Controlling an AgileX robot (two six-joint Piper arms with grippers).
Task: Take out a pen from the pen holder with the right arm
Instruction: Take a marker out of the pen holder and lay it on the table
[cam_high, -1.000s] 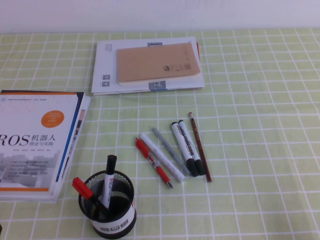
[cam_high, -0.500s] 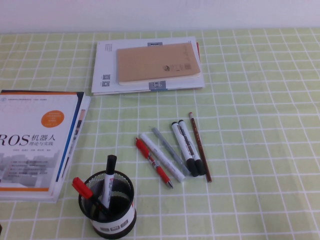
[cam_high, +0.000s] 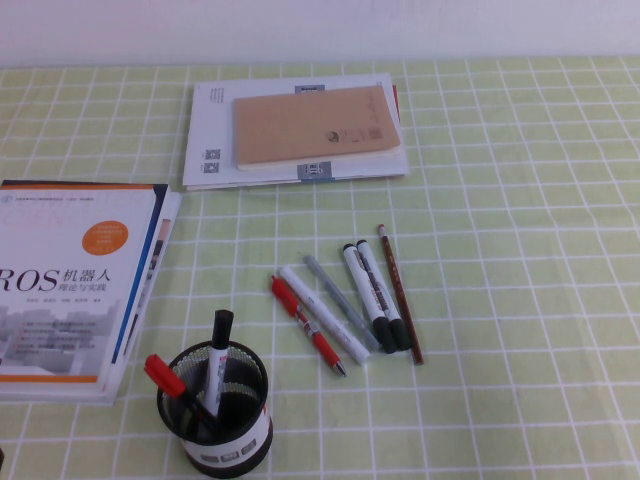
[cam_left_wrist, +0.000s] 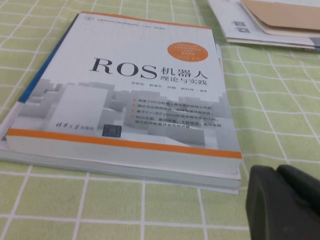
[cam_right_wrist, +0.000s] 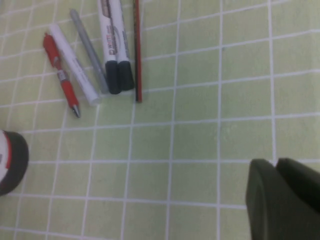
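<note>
Nearest me: right gripper (cam_right_wrist: 276, 167), fingers pressed together and empty, hanging over bare green checked tablecloth (cam_high: 520, 300), well apart from the target. The left gripper (cam_left_wrist: 278, 172), likewise closed and empty, sits low beside the near corner of the white ROS textbook (cam_high: 70, 280). Neither arm shows in the high view. Next: black mesh pen holder with a white band (cam_high: 215, 410), holding a black-capped marker (cam_high: 219, 345) and a red-capped pen (cam_high: 163, 376), which lean apart. Risks, as I judge them: shut jaws ramming a cap, a finger catching the rim and tipping the cup, or pinching both pens at once. Their lower barrels are lost behind the mesh, and the right wrist view shows only a sliver of the holder. Beyond: row of loose pens (cam_high: 322, 312) and a dark red pencil (cam_high: 399, 293), a tempting wrong target. Farthest: tan notebook on white papers (cam_high: 310, 125).
</note>
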